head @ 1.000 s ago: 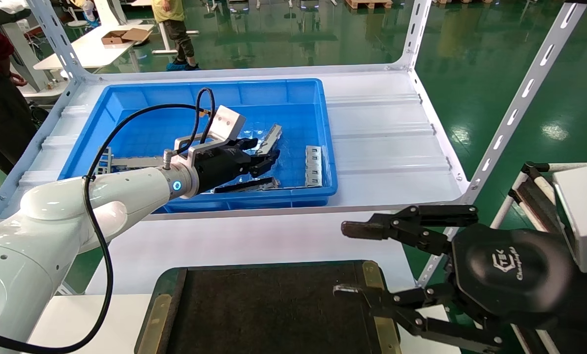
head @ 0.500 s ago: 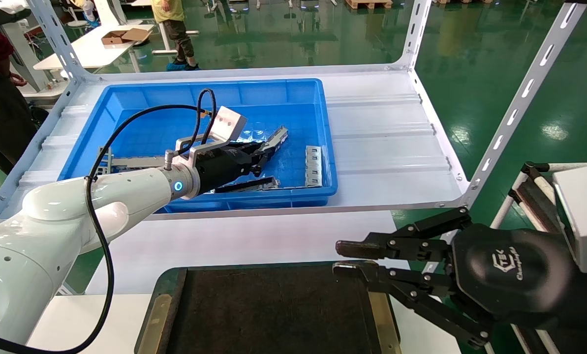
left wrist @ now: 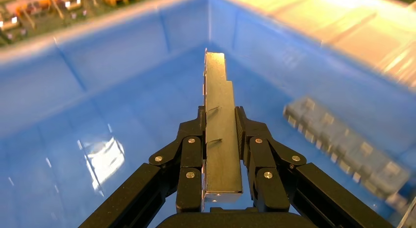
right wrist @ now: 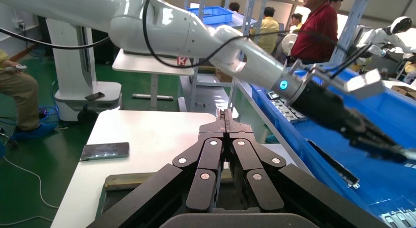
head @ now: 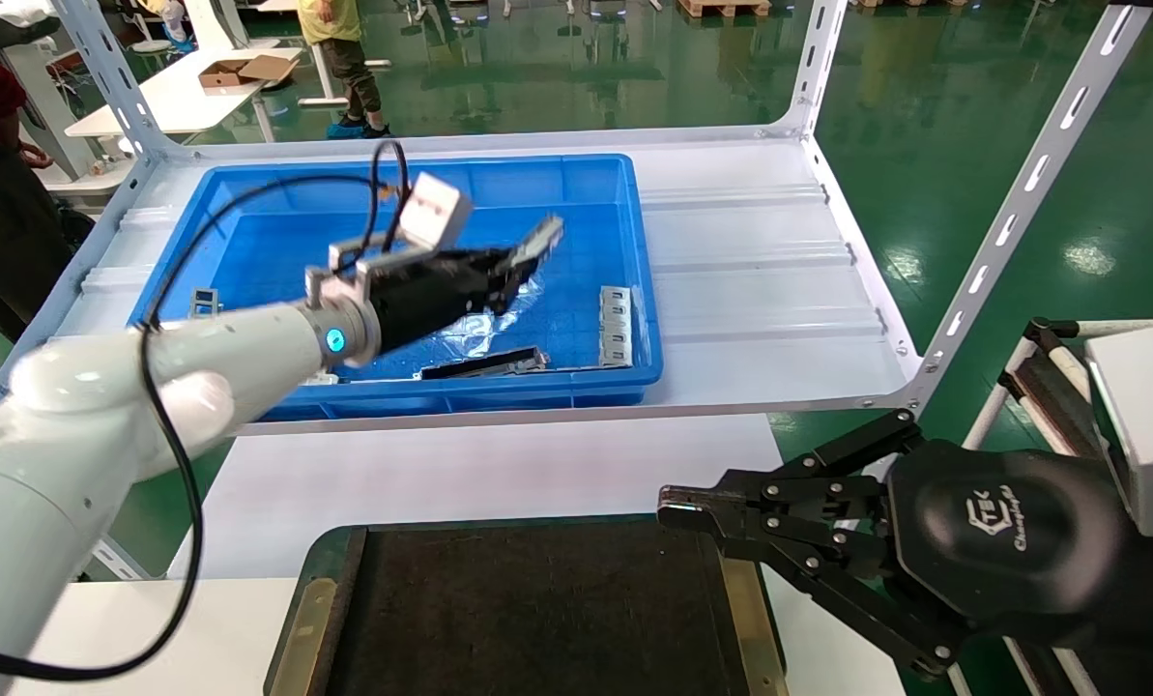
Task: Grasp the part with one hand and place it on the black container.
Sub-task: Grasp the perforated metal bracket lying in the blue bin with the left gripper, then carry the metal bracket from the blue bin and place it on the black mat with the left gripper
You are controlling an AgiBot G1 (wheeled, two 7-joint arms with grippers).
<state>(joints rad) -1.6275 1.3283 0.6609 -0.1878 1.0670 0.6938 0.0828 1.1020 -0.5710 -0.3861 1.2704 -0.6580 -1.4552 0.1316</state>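
Observation:
My left gripper (head: 510,266) is shut on the part (head: 540,237), a slim light-grey metal bar, and holds it in the air above the floor of the blue bin (head: 576,179). In the left wrist view the part (left wrist: 219,120) lies lengthwise between the fingers (left wrist: 190,162) and sticks out past the tips of the left gripper (left wrist: 220,114). The black container (head: 537,609) lies at the near edge, empty. My right gripper (head: 677,505) is shut and empty, hovering by the container's far right corner; the right wrist view shows the right gripper (right wrist: 225,115) with its fingertips pressed together.
In the bin lie a dark black-faced bar (head: 484,363), a grey multi-slot cage block (head: 616,324), a clear plastic sheet (head: 479,324) and more grey parts (head: 204,303) at the left. White rack posts (head: 1021,193) stand at the right. People stand behind the shelf.
My left gripper closed on the part and lifted it up from the bin floor, moving a little back. My right gripper went from wide open to shut.

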